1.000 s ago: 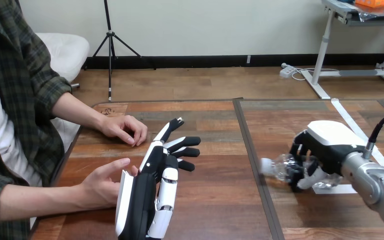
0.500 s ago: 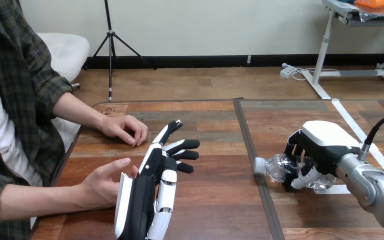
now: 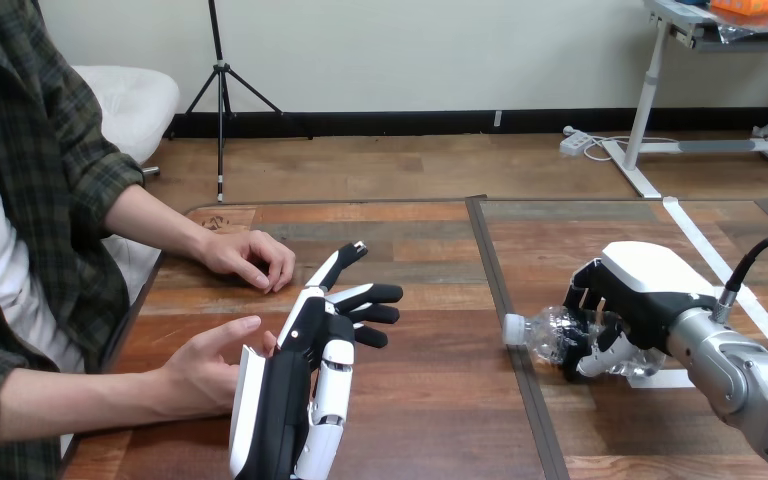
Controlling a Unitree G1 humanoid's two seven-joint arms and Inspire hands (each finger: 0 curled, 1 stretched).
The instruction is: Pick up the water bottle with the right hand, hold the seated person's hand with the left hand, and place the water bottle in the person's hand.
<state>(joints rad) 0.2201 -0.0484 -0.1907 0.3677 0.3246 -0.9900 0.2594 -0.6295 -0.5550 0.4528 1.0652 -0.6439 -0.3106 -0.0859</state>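
Sideways in the right of the frame, the water bottle (image 3: 548, 334) is a clear plastic one with a white cap that points toward the frame's left. Whether it has any liquid in it I cannot tell. The cap end sticks out past the dark seam (image 3: 497, 290) that runs up the middle of the table (image 3: 430, 400). Whether the bottle rests on the wood or hangs just above it I cannot tell either.

The right hand (image 3: 640, 290) comes in from the lower right and is on the bottle's body, its fingers (image 3: 596, 358) curled round it from above and below in a firm grasp.

The left hand (image 3: 295, 400) stands in the lower middle of the frame, turned on edge, with its fingers (image 3: 372, 294) straight and slightly spread toward the right; it holds nothing. Just to its left lies the person's hand at the lower left (image 3: 205, 370), open, with its fingertips close against the robot hand's side; whether the two touch is unclear, and no robot finger is wrapped round it. The person's other hand (image 3: 248, 258) rests higher up on the table, loosely curled, apart from the left hand.

Between the bottle's cap and the left hand's fingertips there is a stretch of bare wood, and the near middle of the table is bare too. Both of the person's hands lie close to the table's left edge.
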